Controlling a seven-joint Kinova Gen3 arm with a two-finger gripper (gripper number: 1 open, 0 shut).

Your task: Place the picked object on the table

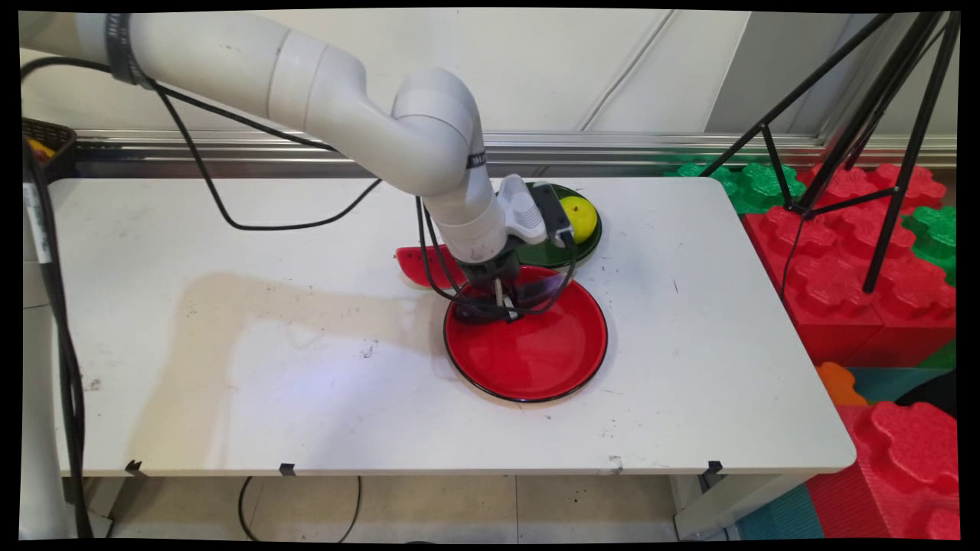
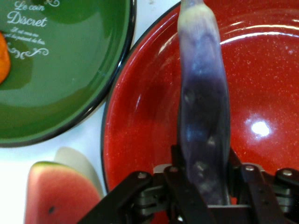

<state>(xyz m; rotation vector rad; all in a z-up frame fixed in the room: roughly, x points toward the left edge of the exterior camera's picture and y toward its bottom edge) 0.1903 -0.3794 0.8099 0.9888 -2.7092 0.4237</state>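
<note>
In the main view, the gripper hung low over the far-left rim of the red plate near the table's middle. A green plate carrying a yellow fruit lay just beyond, towards the far edge, with a watermelon slice beside it.

In the hand view, the fingers were closed on a purple eggplant, which extended out across the red plate, seemingly held just above it. The green plate and watermelon slice lay alongside.
</note>
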